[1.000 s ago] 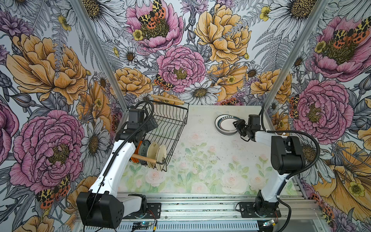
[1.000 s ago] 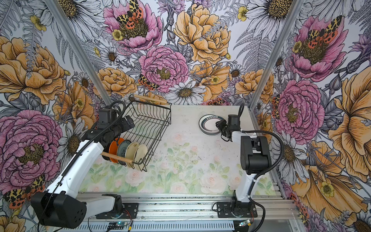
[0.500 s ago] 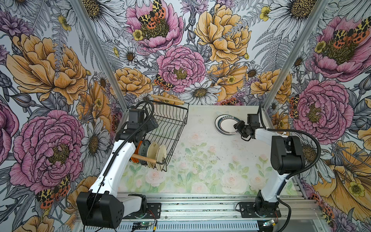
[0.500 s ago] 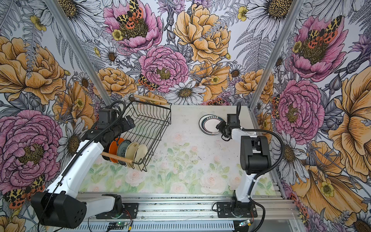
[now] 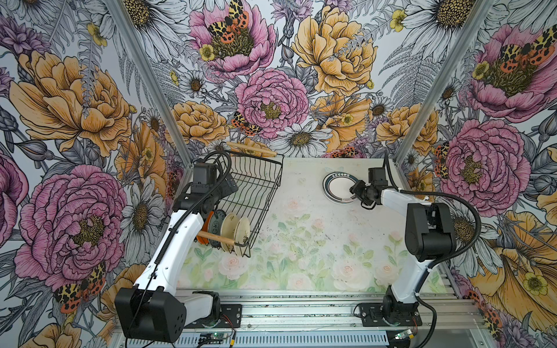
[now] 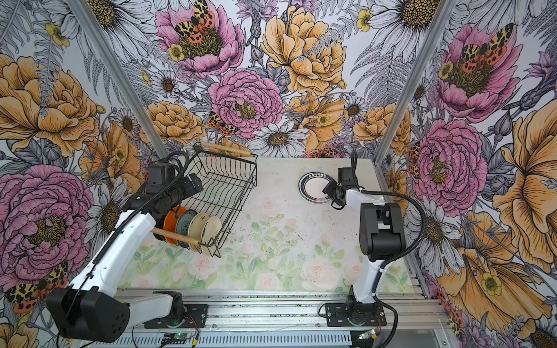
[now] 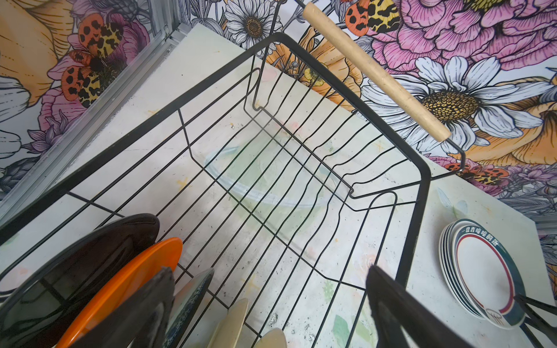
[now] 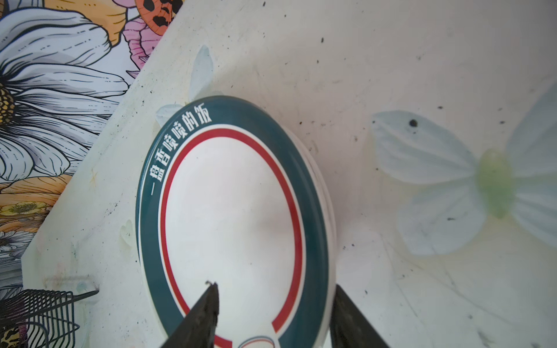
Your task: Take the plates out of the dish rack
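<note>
On the pale floral surface (image 5: 301,241), a black wire dish rack (image 5: 262,180) sits left of centre, with orange, teal and cream plates (image 5: 229,227) upright in its lower end and the left tool (image 7: 269,268) released above. The right tool (image 8: 274,286), parted, straddles the stacked teal-rimmed white plates (image 5: 337,188), upper right.

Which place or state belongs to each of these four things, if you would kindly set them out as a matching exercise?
1 orange plate
2 teal-rimmed plate stack
3 left gripper
4 right gripper

A flat on the table
B on edge in the dish rack
C open over the rack
D jaws apart astride the stack's rim

Pairs: 1-B, 2-A, 3-C, 4-D
</note>
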`<action>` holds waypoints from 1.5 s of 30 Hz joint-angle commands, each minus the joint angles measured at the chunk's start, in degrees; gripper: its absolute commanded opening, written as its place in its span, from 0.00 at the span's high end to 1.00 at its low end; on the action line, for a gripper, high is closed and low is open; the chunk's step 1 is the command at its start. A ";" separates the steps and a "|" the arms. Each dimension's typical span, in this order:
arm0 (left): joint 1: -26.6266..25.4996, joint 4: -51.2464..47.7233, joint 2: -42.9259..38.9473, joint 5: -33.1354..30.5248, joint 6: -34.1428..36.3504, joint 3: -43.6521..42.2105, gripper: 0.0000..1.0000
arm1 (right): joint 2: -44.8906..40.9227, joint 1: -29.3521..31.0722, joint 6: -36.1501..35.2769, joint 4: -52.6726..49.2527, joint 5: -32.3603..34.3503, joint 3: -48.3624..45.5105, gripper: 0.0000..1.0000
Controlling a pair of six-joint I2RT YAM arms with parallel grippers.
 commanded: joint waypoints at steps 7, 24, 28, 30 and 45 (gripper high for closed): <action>0.64 0.29 -0.88 0.38 0.54 -0.70 0.01 | 2.62 1.57 -2.19 -3.53 2.27 4.25 0.41; 0.30 -10.03 3.54 0.00 2.95 5.27 0.01 | -0.67 3.41 -6.49 -9.44 11.52 5.39 0.14; -1.99 -16.57 6.81 -1.12 4.50 9.71 0.01 | -2.83 3.46 -7.70 -10.30 12.36 5.61 0.00; -4.23 -20.62 8.39 -3.28 5.61 12.35 0.01 | -3.98 3.51 -8.06 -10.60 12.34 5.31 0.00; -12.44 -38.98 10.44 -0.95 3.54 17.56 0.02 | -13.58 3.41 -10.43 -12.08 9.26 0.11 0.00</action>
